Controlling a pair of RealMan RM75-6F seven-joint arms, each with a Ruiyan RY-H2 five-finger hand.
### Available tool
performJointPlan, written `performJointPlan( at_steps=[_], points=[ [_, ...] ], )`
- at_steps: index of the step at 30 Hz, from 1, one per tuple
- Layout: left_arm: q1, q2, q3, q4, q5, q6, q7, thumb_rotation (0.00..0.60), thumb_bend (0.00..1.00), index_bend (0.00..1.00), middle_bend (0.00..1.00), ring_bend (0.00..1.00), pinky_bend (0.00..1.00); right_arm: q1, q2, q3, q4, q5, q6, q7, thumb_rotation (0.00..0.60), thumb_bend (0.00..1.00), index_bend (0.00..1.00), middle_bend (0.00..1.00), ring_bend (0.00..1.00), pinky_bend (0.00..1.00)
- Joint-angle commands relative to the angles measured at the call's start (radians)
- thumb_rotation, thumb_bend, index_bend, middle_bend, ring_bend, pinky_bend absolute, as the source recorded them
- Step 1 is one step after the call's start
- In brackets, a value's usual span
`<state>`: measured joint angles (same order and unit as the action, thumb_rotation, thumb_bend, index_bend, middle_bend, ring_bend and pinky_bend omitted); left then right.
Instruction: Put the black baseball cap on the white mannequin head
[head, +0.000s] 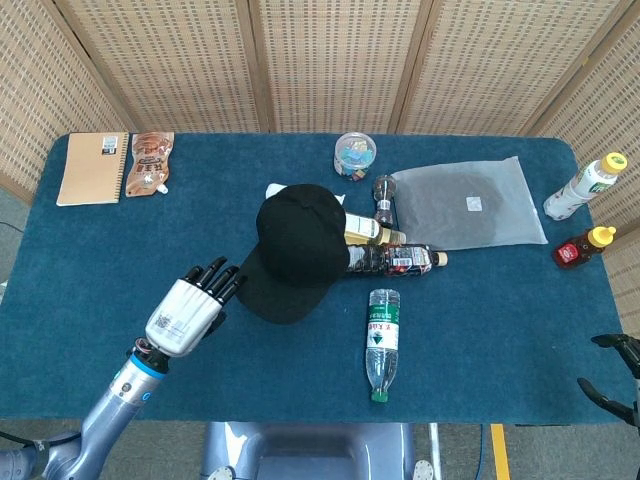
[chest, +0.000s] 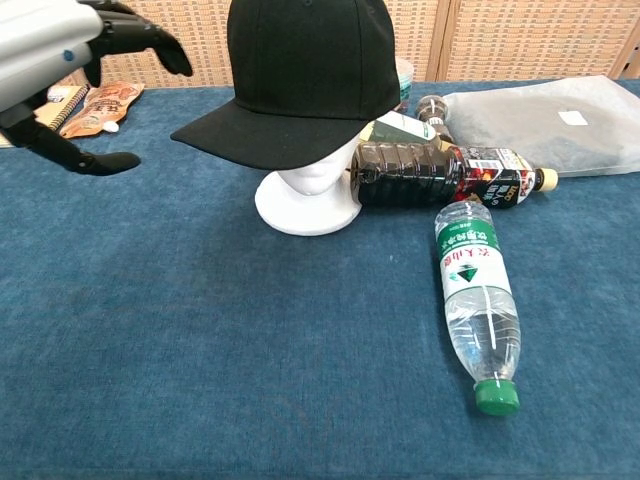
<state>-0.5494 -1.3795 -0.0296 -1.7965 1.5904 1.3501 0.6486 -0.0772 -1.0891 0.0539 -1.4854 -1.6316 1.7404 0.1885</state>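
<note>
The black baseball cap (head: 295, 250) (chest: 300, 80) sits on the white mannequin head (chest: 310, 185), covering all but the chin and round base; its brim points toward the table's front left. My left hand (head: 188, 308) (chest: 70, 70) hovers open to the left of the brim, fingers spread, clear of the cap. At the far right bottom edge of the head view, dark fingers of my right hand (head: 612, 385) show off the table; whether they are open or closed is unclear.
A dark soy sauce bottle (chest: 440, 175) lies right of the mannequin, with a clear water bottle (chest: 478, 305) in front of it. A grey plastic bag (head: 468, 203), a small jar (head: 355, 153), a notebook (head: 92, 167), a snack pouch (head: 150, 162) and two bottles (head: 585, 215) sit farther off.
</note>
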Motion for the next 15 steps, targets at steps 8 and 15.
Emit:
performJointPlan(
  at_steps=[8, 15],
  points=[
    [0.13, 0.072, 0.055, -0.012, 0.004, 0.116, -0.126, 0.6, 0.22, 0.23, 0.26, 0.17, 0.41, 0.008, 0.001, 0.002, -0.004, 0.001, -0.01, -0.004, 0.6, 0.16, 0.37, 0.42, 0.42, 0.44],
    [0.245, 0.146, 0.085, -0.001, -0.038, 0.212, -0.223, 0.6, 0.22, 0.23, 0.27, 0.17, 0.41, 0.019, -0.006, 0.002, -0.006, -0.004, -0.024, -0.015, 0.6, 0.16, 0.37, 0.42, 0.42, 0.44]
  ],
)
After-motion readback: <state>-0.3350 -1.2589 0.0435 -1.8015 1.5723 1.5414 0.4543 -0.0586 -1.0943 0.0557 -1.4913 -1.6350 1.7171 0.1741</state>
